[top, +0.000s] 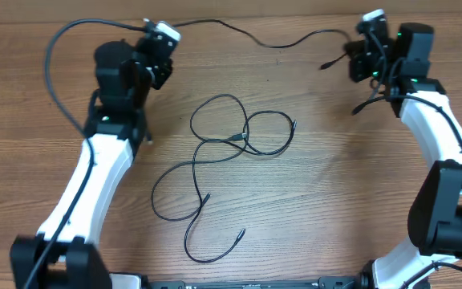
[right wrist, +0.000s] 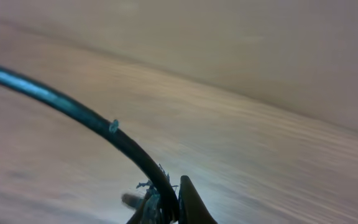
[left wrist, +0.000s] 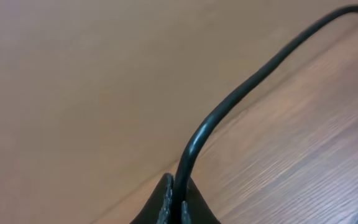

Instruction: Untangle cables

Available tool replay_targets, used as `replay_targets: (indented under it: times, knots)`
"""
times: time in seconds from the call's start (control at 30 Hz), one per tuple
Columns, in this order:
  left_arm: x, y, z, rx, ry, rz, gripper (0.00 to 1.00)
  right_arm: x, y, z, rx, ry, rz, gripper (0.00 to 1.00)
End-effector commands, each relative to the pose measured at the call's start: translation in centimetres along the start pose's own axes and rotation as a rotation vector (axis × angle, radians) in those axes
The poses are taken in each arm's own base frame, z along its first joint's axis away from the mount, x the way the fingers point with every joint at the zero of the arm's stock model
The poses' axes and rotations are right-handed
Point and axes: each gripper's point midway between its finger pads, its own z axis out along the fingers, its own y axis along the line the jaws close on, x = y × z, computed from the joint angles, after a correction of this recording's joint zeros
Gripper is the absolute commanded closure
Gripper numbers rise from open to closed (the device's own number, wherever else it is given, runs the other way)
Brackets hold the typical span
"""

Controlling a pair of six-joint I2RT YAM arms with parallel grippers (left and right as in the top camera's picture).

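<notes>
Left gripper (left wrist: 174,202) and right gripper (right wrist: 169,208) each clenched on the loose cable (top: 271,42), which runs slack on the far side of the tangled cables (top: 235,138), apart from them. Right wrist view blurred, so grip depth uncertain. Set it down well clear of them.

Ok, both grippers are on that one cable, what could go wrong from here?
The cable sits right at the tips of the left gripper and right gripper, so it may slip out. Laid down near the crossed loops mid-table, it could tangle with them.
</notes>
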Motion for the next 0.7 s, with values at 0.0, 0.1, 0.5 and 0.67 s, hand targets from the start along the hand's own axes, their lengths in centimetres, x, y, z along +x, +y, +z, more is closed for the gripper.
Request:
replay_targets:
  times: [0.0, 0.1, 0.5, 0.67]
  knots:
    - [-1.8, -3.4, 1.2, 0.137, -0.111, 0.038, 0.91, -1.3, -4.9, -1.9, 0.186, -0.020, -0.074, 0.96]
    - [-1.7, -5.6, 2.4, 0.209, -0.160, 0.061, 0.90, -1.7, -7.3, -2.8, 0.240, -0.045, -0.138, 0.96]
    - [3.7, -12.9, 6.5, 0.376, -0.130, 0.180, 0.70, -0.9, -14.5, -5.0, 0.390, -0.100, -0.156, 0.96]
    - [5.4, -16.1, 6.8, 0.494, -0.144, 0.157, 0.54, 1.7, -16.0, -4.5, 0.400, -0.049, -0.140, 0.96]
